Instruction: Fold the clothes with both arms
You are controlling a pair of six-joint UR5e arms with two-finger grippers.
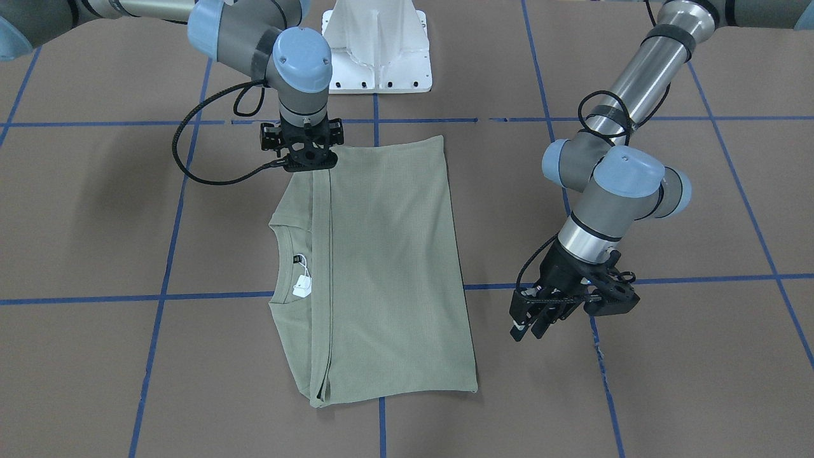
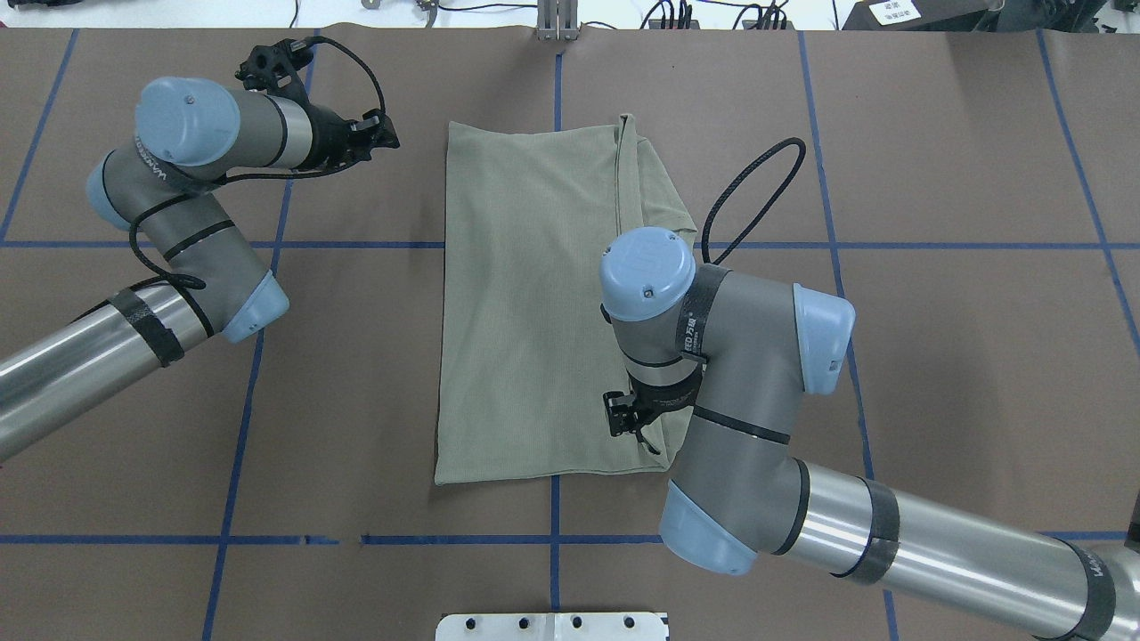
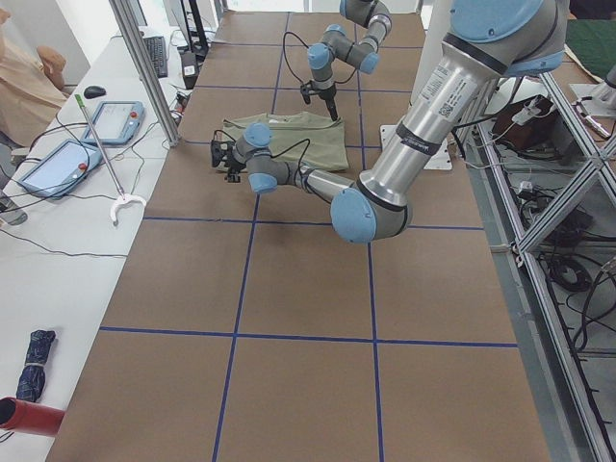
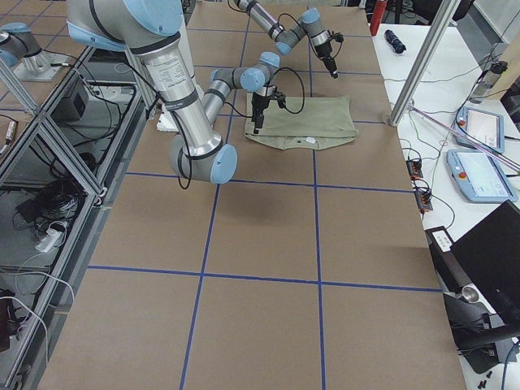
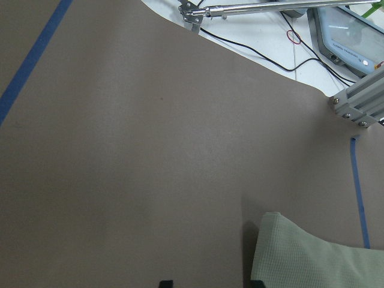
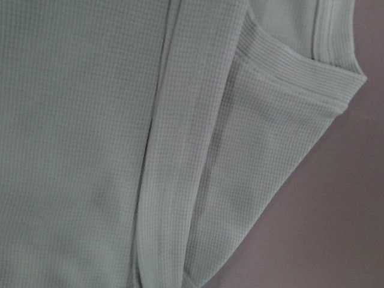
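The sage-green shirt (image 1: 388, 267) lies on the brown table, folded lengthwise into a long rectangle. Its crew neck and white hang tag (image 1: 301, 287) show at one long edge. The shirt also shows in the overhead view (image 2: 525, 303). My right gripper (image 1: 308, 159) points straight down over the shirt's corner nearest the robot base (image 2: 623, 423). Its fingers are hidden, and the right wrist view shows folded cloth (image 6: 90, 150) and some bare table. My left gripper (image 1: 531, 329) is open and empty, hanging beside the shirt over bare table (image 2: 383, 138). A shirt corner (image 5: 312, 258) lies just ahead of its fingertips (image 5: 165, 283).
The white pedestal base (image 1: 377, 48) stands at the robot's side of the table. Blue tape lines (image 1: 165, 254) grid the brown surface. A side desk with tablets (image 3: 58, 164) and an aluminium post (image 3: 144, 72) lie past the table's far edge.
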